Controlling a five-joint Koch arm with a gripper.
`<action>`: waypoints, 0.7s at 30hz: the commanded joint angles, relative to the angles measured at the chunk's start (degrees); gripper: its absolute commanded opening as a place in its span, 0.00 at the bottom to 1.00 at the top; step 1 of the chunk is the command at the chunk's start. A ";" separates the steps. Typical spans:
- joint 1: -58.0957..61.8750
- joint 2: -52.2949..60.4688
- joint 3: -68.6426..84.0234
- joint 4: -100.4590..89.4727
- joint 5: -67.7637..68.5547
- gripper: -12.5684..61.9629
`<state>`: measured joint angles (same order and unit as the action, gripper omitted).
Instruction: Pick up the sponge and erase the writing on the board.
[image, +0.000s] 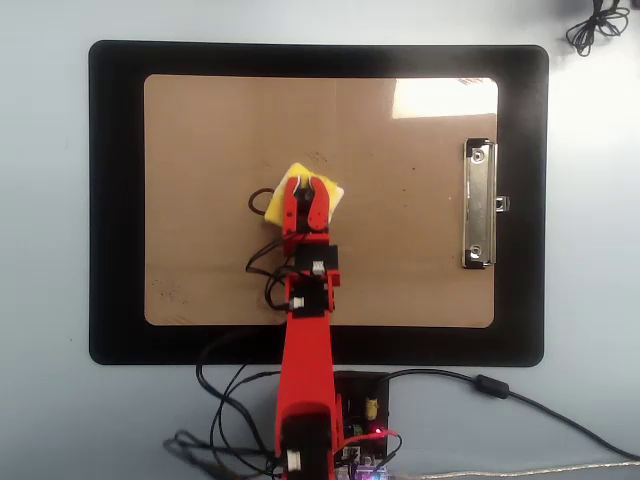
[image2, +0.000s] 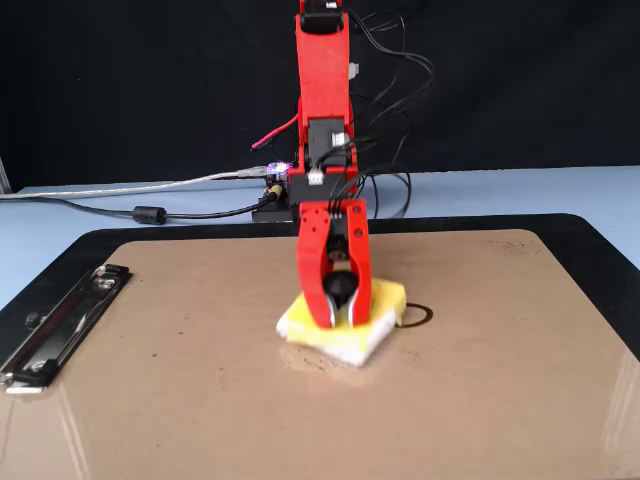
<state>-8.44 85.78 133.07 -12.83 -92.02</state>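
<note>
- Most of the writing (image2: 418, 316) is hidden from me under the sponge (image2: 385, 297); only one dark loop peeks out beside it, on the sponge's right in the fixed view and on its left from overhead.
- My jaws are clamped on the sponge's black knob (image2: 341, 290), and the gripper (image2: 339, 318) presses the pad flat on the board (image2: 200, 380) near its middle.
- The arm and its cables cover the board's near edge overhead.
- The silver clip (image: 480, 204) sits well apart; the black mat (image: 115, 200) frames the board on the pale bench (image: 45, 200).
</note>
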 joint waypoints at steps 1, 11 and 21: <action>-2.02 11.16 9.49 0.18 -1.85 0.06; -7.38 0.70 0.44 -1.14 -1.93 0.06; -7.56 -12.39 -9.32 -7.56 -1.93 0.06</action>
<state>-15.12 68.38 117.69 -21.18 -92.02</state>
